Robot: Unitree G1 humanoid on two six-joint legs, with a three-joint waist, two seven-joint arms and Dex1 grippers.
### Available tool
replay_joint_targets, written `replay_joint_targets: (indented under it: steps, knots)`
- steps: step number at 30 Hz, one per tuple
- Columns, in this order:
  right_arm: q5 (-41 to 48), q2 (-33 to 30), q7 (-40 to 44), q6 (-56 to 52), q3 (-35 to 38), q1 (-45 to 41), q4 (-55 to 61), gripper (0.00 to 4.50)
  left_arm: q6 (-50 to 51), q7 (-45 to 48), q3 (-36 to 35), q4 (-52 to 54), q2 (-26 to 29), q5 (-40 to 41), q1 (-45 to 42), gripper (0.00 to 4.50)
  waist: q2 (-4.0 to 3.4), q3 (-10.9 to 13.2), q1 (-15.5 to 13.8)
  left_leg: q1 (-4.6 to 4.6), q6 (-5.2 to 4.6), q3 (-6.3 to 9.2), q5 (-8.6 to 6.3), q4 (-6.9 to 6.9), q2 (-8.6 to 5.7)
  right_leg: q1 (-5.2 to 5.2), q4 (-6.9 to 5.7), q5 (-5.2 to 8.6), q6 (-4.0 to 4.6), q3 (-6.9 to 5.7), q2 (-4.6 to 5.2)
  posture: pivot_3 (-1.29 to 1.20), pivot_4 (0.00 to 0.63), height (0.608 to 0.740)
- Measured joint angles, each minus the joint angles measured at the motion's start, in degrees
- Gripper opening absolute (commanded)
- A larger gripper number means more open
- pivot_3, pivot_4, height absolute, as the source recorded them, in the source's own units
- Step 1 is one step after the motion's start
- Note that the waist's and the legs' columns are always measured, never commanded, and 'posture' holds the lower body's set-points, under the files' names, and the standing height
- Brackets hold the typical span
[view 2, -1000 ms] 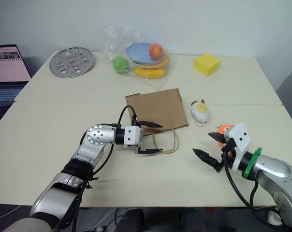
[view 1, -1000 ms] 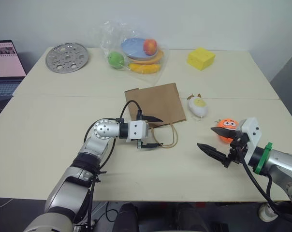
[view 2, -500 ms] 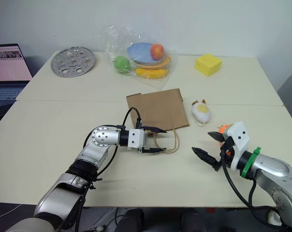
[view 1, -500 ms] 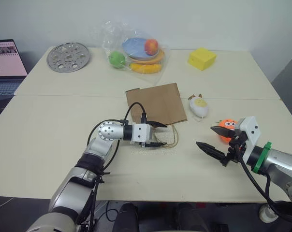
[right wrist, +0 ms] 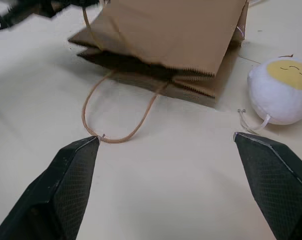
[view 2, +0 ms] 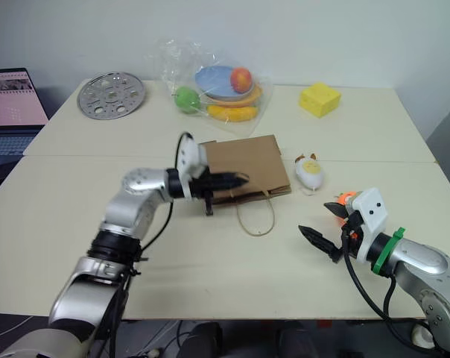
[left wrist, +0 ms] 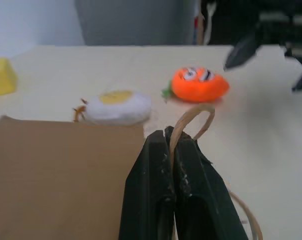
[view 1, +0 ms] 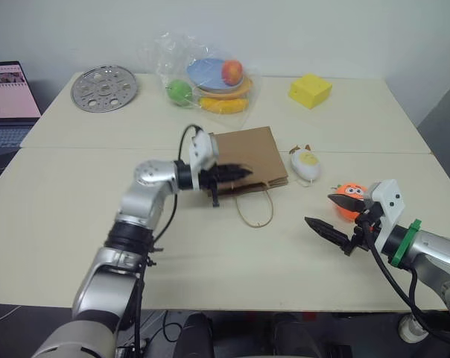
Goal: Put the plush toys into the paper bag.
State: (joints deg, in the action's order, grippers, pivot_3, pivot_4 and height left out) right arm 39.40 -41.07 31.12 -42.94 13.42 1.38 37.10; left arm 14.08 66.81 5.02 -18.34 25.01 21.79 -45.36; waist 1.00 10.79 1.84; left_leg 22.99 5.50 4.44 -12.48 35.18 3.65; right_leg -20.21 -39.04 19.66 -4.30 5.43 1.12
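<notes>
The left gripper, spread a second ago, is now pinched on a handle of the paper bag and has risen, lifting the bag's near edge off the table. The right gripper stays spread beside the carrot toy. The egg toy lies just right of the bag.

Both head views look down and forward over the cream table, brown kraft paper bag at centre frame. Each wrist view sits low and close, sharing that bag and the white egg-shaped plush.
</notes>
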Motion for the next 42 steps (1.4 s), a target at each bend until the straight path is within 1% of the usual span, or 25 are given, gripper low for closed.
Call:
replay_joint_targets:
  steps: [5, 10, 14, 17, 20, 23, 24, 26, 29, 31, 32, 34, 35, 38, 42]
  knots:
    - [-0.7, 1.1, -0.1, 0.6, -0.7, 0.0, -0.4, 4.5, 8.0, -3.3, -2.4, 0.7, -1.3, 3.0, -1.7, 0.06, 0.0, 0.0, 0.0, 0.01, 0.0, 0.01, 0.0, 0.01, 0.0, -0.01, 0.0, 0.0, 0.0, -0.01, 0.0, 0.0, 0.15, 0.74]
    - [-2.7, 1.1, -0.8, 1.4, -1.0, 0.3, -1.0, 4.5, 11.0, -5.1, -4.5, 0.9, -1.7, 4.6, -2.6, 0.06, 0.0, 0.0, 0.0, 0.01, 0.01, 0.01, 0.0, 0.01, 0.01, -0.01, 0.0, 0.0, 0.0, -0.01, 0.0, 0.0, 0.15, 0.74]
    - [-5.3, 1.7, -3.5, 1.9, -1.0, -0.3, -1.2, 4.5, 11.9, -6.6, -5.3, 0.7, -2.3, 4.8, -2.7, 0.06, 0.0, 0.0, 0.0, 0.01, 0.01, 0.01, 0.01, 0.02, 0.0, -0.01, 0.0, 0.0, 0.0, 0.01, 0.0, 0.0, 0.15, 0.74]
    - [-6.1, 3.5, -6.5, 0.6, -1.5, -5.0, -1.2, 4.5, 12.2, -7.6, -5.5, 0.7, -2.9, 5.0, -2.8, 0.06, 0.0, 0.0, 0.1, -0.01, 0.02, 0.0, 0.01, 0.02, 0.0, -0.02, -0.03, 0.0, 0.01, 0.02, 0.0, 0.0, 0.15, 0.74]
    - [-4.4, 7.0, -9.1, -2.5, -4.4, -10.7, -0.6, 4.5, 13.2, -8.0, -5.4, 1.0, -4.1, 5.2, -2.8, 0.06, -0.01, 0.0, 0.1, -0.02, 0.02, 0.02, 0.02, 0.01, 0.01, -0.02, -0.05, 0.0, 0.01, 0.01, -0.02, 0.0, 0.15, 0.74]
    - [-4.8, 8.1, -9.9, -4.9, -9.4, -13.9, -0.5, 3.94, 13.7, -8.7, -5.6, 1.1, -4.2, 5.2, -2.7, 0.0, 0.0, 0.0, 0.0, 0.04, 0.02, 0.03, 0.01, 0.01, 0.01, -0.04, 0.02, 0.0, 0.01, -0.01, -0.01, 0.0, 0.15, 0.74]
    - [-5.0, 9.0, -10.3, -5.6, -10.9, -15.3, -0.9, 3.64, 14.0, -8.8, -5.6, 1.2, -4.5, 5.2, -2.7, 0.0, 0.0, 0.0, 0.0, 0.05, 0.02, 0.03, 0.01, 0.01, 0.0, -0.06, 0.02, 0.0, 0.01, -0.01, 0.0, 0.0, 0.15, 0.74]
    - [-5.1, 11.0, -11.4, -6.9, -13.0, -17.8, -1.5, 2.95, 14.2, -8.9, -5.6, 1.5, -5.2, 5.3, -2.7, 0.0, 0.0, 0.0, 0.0, 0.05, 0.02, 0.03, 0.01, 0.0, 0.01, -0.07, 0.0, 0.0, 0.01, -0.02, 0.0, 0.0, 0.15, 0.74]
    - [-7.3, 15.9, -14.7, -7.6, -16.0, -21.9, -3.6, 1.91, 14.3, -10.1, -5.6, 2.4, -5.7, 5.3, -2.7, 0.0, -0.01, 0.0, 0.0, 0.04, 0.02, 0.04, 0.01, 0.0, 0.01, -0.07, -0.01, 0.0, 0.01, -0.03, 0.0, 0.0, 0.15, 0.74]
    - [-9.1, 17.7, -15.5, -7.5, -18.3, -23.0, -4.6, 1.14, 14.3, -10.7, -5.6, 2.5, -6.2, 5.3, -2.6, 0.0, 0.0, 0.0, 0.0, 0.04, 0.03, 0.05, 0.01, 0.0, 0.01, -0.08, -0.02, -0.01, 0.01, -0.04, 0.0, 0.0, 0.15, 0.74]
    - [-9.7, 18.7, -15.9, -7.3, -19.5, -23.5, -5.3, 0.86, 14.4, -11.1, -5.6, 2.6, -6.3, 5.3, -2.6, 0.0, -0.01, 0.0, 0.0, 0.05, 0.03, 0.06, 0.01, 0.0, 0.01, -0.09, -0.02, -0.01, 0.01, -0.05, 0.0, 0.0, 0.15, 0.74]
    - [-12.0, 20.9, -16.3, -6.2, -22.7, -24.8, -8.1, 0.14, 14.9, -11.7, -5.8, 3.2, -6.4, 5.5, -2.4, 0.0, -0.01, 0.0, 0.1, 0.05, 0.02, 0.05, 0.01, 0.0, 0.01, -0.11, -0.03, -0.01, 0.01, -0.04, 0.0, 0.0, 0.15, 0.74]
    - [-13.3, 21.7, -16.4, -5.5, -23.9, -25.3, -9.3, 0.06, 15.3, -12.0, -5.8, 3.8, -6.7, 5.7, -2.4, 0.0, -0.01, 0.0, 0.1, 0.05, 0.03, 0.05, 0.01, 0.0, 0.01, -0.11, -0.03, -0.01, 0.01, -0.04, 0.0, 0.0, 0.15, 0.74]
    - [-17.0, 23.5, -16.7, -2.6, -25.9, -26.1, -13.3, 0.06, 16.2, -13.0, -6.2, 6.2, -7.1, 6.5, -1.7, 0.0, -0.01, 0.0, 0.1, 0.05, 0.03, 0.06, 0.01, 0.0, 0.01, -0.11, -0.03, -0.01, 0.01, -0.04, 0.0, 0.0, 0.15, 0.74]
    - [-21.2, 25.7, -18.2, 0.8, -25.8, -27.7, -17.0, 0.06, 18.1, -14.2, -6.7, 8.9, -7.3, 7.7, -0.6, 0.0, -0.01, 0.0, 0.1, 0.04, 0.03, 0.06, 0.02, 0.0, 0.02, -0.11, -0.05, -0.01, 0.01, -0.05, 0.0, 0.0, 0.15, 0.74]
